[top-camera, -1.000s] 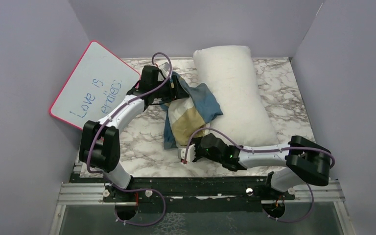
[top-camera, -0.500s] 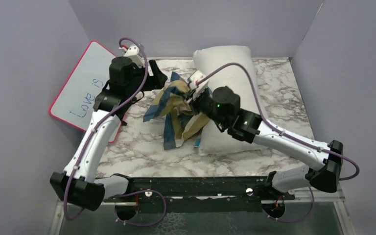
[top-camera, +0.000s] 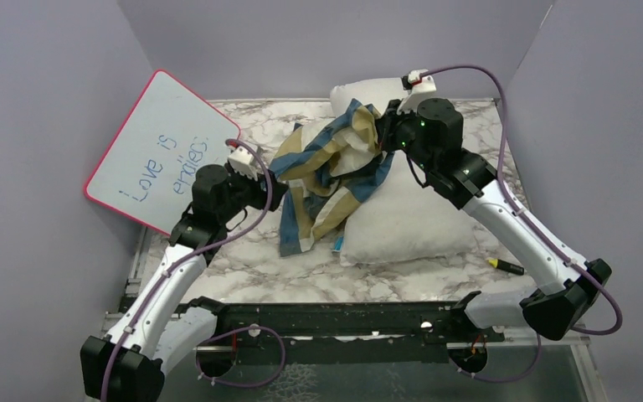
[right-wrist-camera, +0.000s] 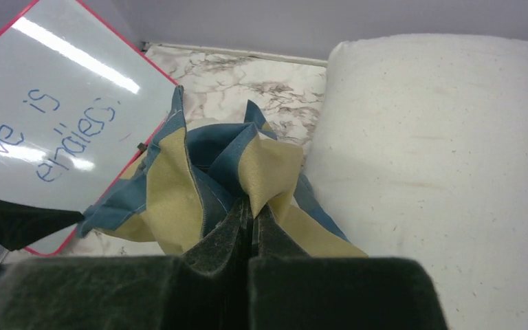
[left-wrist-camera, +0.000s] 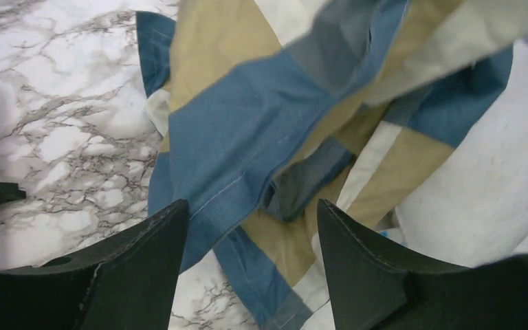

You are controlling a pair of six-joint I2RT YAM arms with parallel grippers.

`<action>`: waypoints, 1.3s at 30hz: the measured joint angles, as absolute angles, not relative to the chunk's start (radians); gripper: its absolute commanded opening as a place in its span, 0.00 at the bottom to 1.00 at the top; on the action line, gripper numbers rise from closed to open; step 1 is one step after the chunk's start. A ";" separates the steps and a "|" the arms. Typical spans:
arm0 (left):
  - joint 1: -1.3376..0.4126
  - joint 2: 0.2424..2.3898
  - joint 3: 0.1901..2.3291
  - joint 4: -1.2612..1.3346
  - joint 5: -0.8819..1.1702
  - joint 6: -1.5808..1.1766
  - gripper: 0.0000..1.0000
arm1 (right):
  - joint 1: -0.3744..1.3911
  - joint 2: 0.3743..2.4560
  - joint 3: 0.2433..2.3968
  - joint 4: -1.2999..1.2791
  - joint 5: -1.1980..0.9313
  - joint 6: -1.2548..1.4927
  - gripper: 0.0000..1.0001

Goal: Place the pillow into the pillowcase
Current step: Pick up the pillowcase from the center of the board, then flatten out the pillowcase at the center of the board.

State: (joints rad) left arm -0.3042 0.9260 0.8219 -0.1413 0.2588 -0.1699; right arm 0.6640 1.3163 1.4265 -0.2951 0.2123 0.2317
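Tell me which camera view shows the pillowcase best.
Top external: almost the whole pillowcase shows, draped across the pillow. Left wrist shows only a close patch; right wrist only the bunch pinched in the right gripper.

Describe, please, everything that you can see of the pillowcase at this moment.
The pillowcase is a limp fabric sleeve in blue, tan and cream checked blocks, crumpled and bunched. The right pincer is shut on a gathered fold, holding it up over the white pillow's far end; the rest drapes down the pillow's left side onto the marble table. A blue edge reaches toward the left pincer, whose jaws stand open, facing the cloth. The pillow lies outside it.
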 measured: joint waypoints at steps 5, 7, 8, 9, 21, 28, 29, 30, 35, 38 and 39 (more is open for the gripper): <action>-0.327 0.884 0.676 -0.029 0.309 0.021 0.74 | 0.620 1.316 1.415 -0.302 0.162 0.266 0.01; -0.327 0.891 0.676 0.014 0.311 0.083 0.74 | 0.618 1.315 1.411 -0.301 0.142 0.273 0.01; -0.327 0.900 0.677 0.040 0.311 0.120 0.74 | 0.618 1.314 1.407 -0.301 0.132 0.278 0.01; -0.327 0.908 0.677 0.055 0.311 0.143 0.74 | 0.618 1.312 1.403 -0.301 0.124 0.281 0.01; -0.328 1.040 0.678 0.186 0.304 0.347 0.70 | 0.615 1.277 1.380 -0.290 0.057 0.288 0.01; -0.343 1.051 0.690 0.211 0.380 0.384 0.70 | 0.614 1.264 1.380 -0.282 0.047 0.289 0.01; -0.345 1.058 0.690 0.213 0.383 0.388 0.70 | 0.614 1.263 1.380 -0.281 0.045 0.289 0.01; -0.348 1.067 0.690 0.213 0.387 0.393 0.70 | 0.614 1.262 1.380 -0.280 0.043 0.289 0.01; -0.354 1.086 0.690 0.214 0.400 0.406 0.70 | 0.614 1.261 1.380 -0.276 0.036 0.289 0.01; -0.360 1.086 0.690 0.215 0.405 0.406 0.73 | 0.613 1.261 1.379 -0.266 0.035 0.289 0.01; -0.364 1.087 0.690 0.215 0.413 0.406 0.73 | 0.613 1.261 1.379 -0.262 0.035 0.289 0.01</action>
